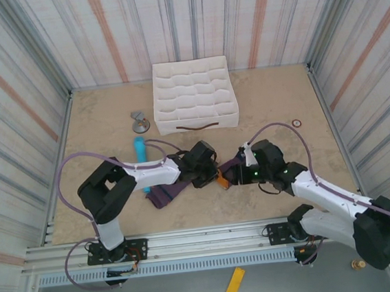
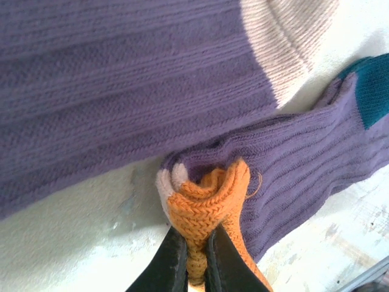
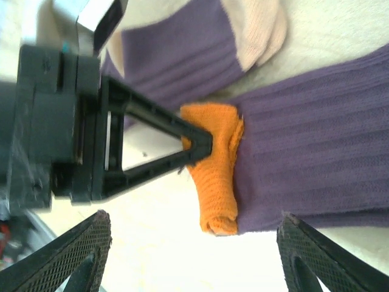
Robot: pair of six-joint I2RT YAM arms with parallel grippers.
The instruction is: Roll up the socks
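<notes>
Top external view has both socks [image 1: 165, 194] lying on the worktop [image 1: 281, 103] right in front of the arms, between the two wrists. They're well on the near side of the white divider box [image 1: 193, 94]. A light blue cylinder [image 1: 141, 161] lies beside the left arm, just left of the purple fabric.

Left wrist cam is the useful one. The left gripper [image 2: 196, 237] has its jaws pinched tight on the orange cuff [image 2: 209, 201] of the orange-cuff sock [image 2: 316, 158], and the cuff is bunched into a small fold. That sock runs off to the right, with its dark teal heel [image 2: 374, 91] at the frame edge. The tan-toe sock [image 2: 121, 91] lies flat just beyond, right up against it.

Right wrist cam shows the right gripper [image 3: 193, 219] with its jaws spread wide and nothing in them. The orange cuff sits ahead of the gap, with the other arm's black jaws clamped on it from the left.
</notes>
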